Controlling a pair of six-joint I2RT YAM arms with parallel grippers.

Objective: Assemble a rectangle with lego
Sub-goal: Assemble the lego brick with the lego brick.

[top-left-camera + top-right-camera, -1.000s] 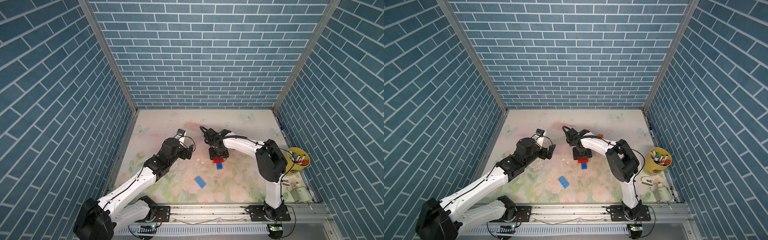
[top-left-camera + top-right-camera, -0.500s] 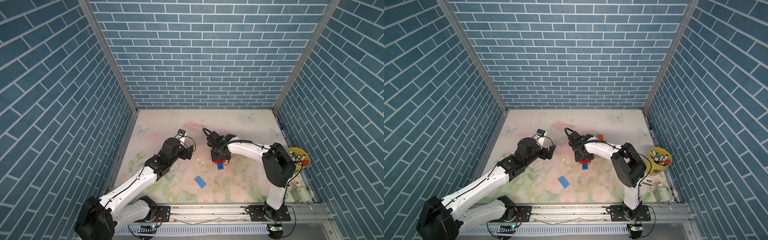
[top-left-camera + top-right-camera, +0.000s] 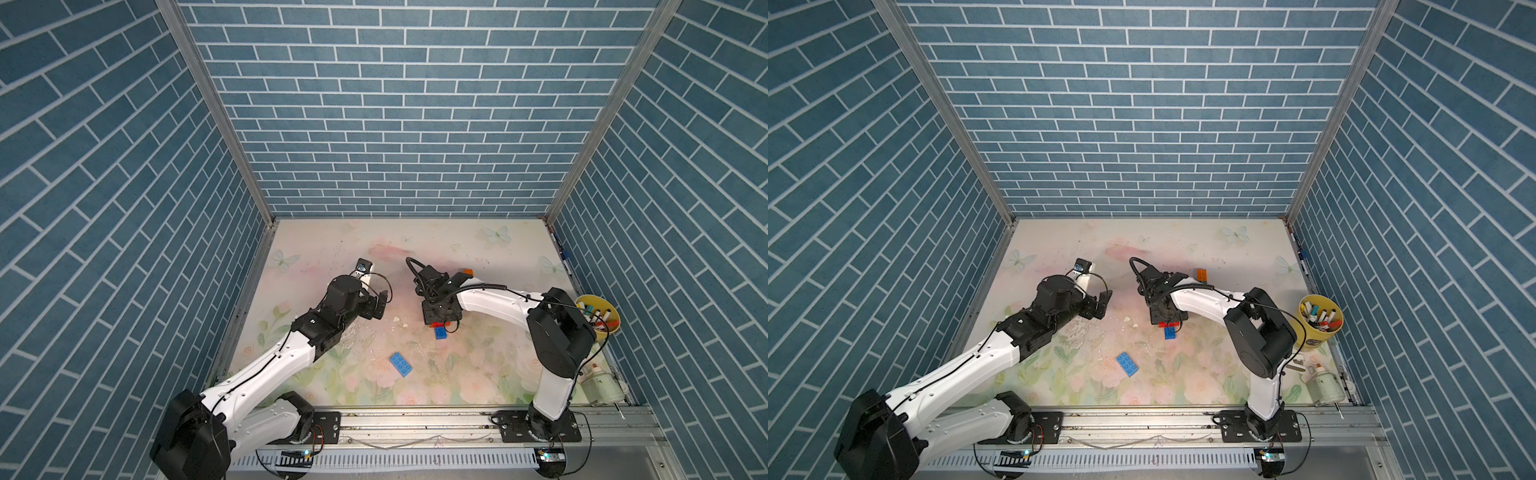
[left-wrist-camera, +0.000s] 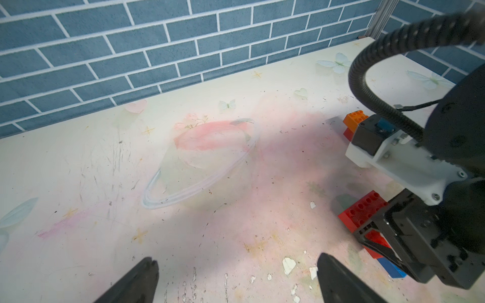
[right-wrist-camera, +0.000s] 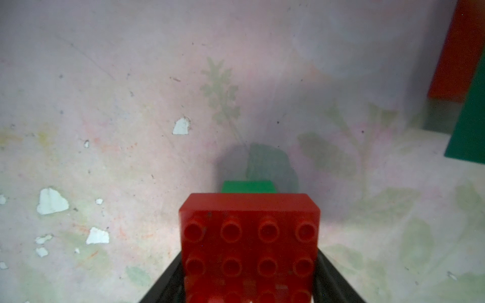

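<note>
My right gripper (image 3: 440,316) points down at mid-table and is shut on a red lego brick (image 5: 249,236), one black finger (image 5: 168,283) against each side. A green brick (image 5: 248,186) shows just beyond it. In both top views a dark blue brick (image 3: 441,333) (image 3: 1169,333) lies against the red one (image 3: 1170,324). A light blue brick (image 3: 401,365) lies alone nearer the front. An orange brick (image 3: 1202,274) sits behind the right arm. My left gripper (image 4: 236,262) hangs open and empty above bare table, left of the red brick (image 4: 362,210).
A yellow cup of markers (image 3: 598,313) and a white bottle (image 3: 600,384) stand at the right edge. Blue brick-pattern walls close in three sides. In the right wrist view another red brick (image 5: 451,52) and green brick (image 5: 469,126) stand close by.
The right arm's elbow has swung toward the right edge while its gripper stayed on the red brick, shifting slightly. The left arm has not moved.
</note>
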